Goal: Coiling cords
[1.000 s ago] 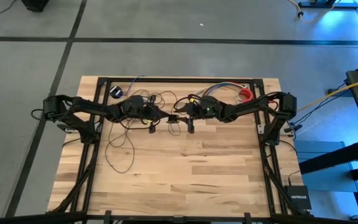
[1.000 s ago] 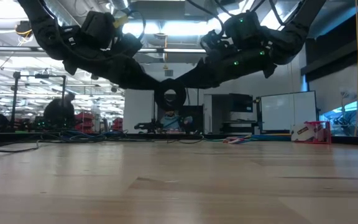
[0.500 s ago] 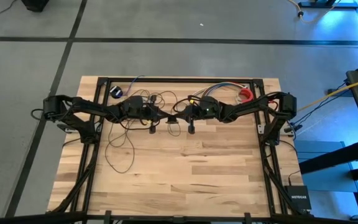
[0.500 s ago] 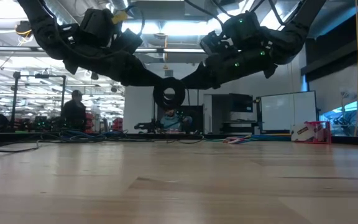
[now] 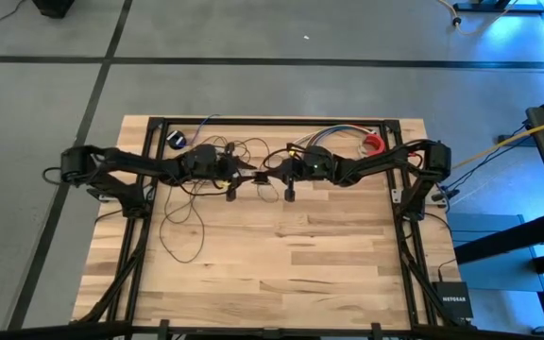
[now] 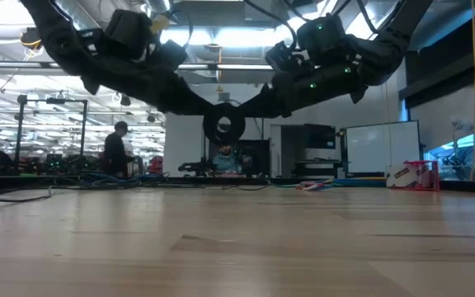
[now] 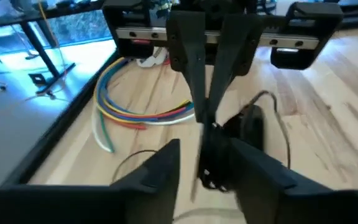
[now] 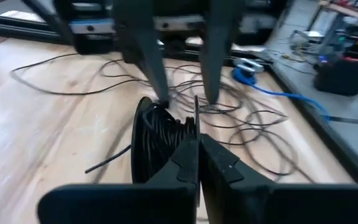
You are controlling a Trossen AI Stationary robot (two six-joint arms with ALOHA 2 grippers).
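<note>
The dark thin cord is partly wound into a small coil (image 6: 223,125) that hangs above the table's middle between my two grippers, also seen as the coil (image 8: 157,134). The rest of the cord lies in loose loops (image 5: 185,222) on the table's left half. My right gripper (image 8: 197,142) is shut on the coil. My left gripper (image 7: 207,148) is open, its fingers standing on either side of the coil (image 7: 219,155); I cannot tell whether they touch it. My right gripper pinches the thin rim of the coil's spool between its two fingers, on the side of the ring nearest it. The fingers come almost level from the table's right. The coil stands as an upright ring, lifted clear of the table.
A bundle of multicoloured wires (image 5: 340,132) and a red tape roll (image 5: 374,144) lie at the far right. A thick yellow cable (image 5: 499,146) runs off beyond the right edge. The near half of the wooden table (image 5: 281,274) is bare. A person walks in the room behind.
My right gripper has shut on the coil, then my left gripper has opened and let it go. Both hands have kept their place, and the coil still hangs between them above the table.
</note>
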